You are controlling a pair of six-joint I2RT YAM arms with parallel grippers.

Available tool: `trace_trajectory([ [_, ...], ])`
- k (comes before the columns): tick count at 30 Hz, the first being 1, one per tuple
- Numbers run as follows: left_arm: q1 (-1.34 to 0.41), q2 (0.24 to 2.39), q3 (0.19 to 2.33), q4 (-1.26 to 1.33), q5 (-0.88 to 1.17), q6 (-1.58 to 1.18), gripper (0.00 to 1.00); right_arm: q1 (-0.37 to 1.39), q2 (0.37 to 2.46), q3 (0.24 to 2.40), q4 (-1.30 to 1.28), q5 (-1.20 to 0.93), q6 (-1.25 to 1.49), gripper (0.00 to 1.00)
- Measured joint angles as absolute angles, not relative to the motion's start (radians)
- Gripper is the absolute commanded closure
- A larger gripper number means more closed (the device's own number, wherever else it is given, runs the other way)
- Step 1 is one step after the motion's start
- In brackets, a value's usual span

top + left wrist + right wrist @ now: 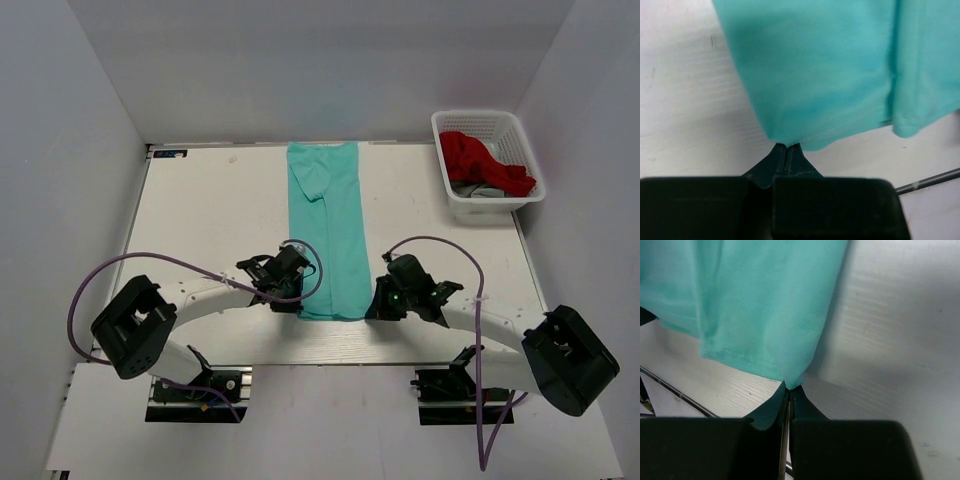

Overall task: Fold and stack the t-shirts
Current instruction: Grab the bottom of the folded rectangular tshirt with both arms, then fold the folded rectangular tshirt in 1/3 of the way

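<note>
The turquoise-green t-shirt (330, 225) lies folded into a long narrow strip down the middle of the white table, from the far edge toward the near edge. My left gripper (297, 268) is shut on the strip's near-left corner; the left wrist view shows its jaws (786, 148) pinched on the cloth (830, 70). My right gripper (379, 296) is shut on the near-right corner; the right wrist view shows its jaws (790, 388) pinched on the hem (755, 305). Both corners look lifted slightly off the table.
A white plastic basket (488, 160) stands at the far right corner with a red garment (480, 160) and a grey one (482, 190) inside. Purple cables loop from both arms. Grey walls enclose the table (215, 215).
</note>
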State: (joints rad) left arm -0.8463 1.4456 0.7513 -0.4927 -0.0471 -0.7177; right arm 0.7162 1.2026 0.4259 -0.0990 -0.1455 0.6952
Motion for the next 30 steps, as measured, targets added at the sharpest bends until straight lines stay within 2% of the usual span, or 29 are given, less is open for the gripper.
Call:
trace_trajectory([
  [7, -0.833, 1.413, 0.846, -0.495, -0.138, -0.71, 1.0, 0.715, 1.189, 0.567, -0.113, -0.067, 0.605, 1.0],
  [13, -0.801, 1.44, 1.016, -0.521, -0.278, -0.72, 1.0, 0.699, 1.288, 0.754, -0.126, 0.045, 0.548, 1.0],
  [20, -0.701, 1.591, 1.22, -0.525, -0.412, -0.718, 1.0, 0.641, 1.422, 0.957, -0.109, 0.122, 0.503, 1.0],
  [30, -0.562, 1.802, 1.415, -0.487, -0.402, -0.641, 1.0, 0.536, 1.721, 1.242, -0.086, 0.079, 0.448, 1.0],
])
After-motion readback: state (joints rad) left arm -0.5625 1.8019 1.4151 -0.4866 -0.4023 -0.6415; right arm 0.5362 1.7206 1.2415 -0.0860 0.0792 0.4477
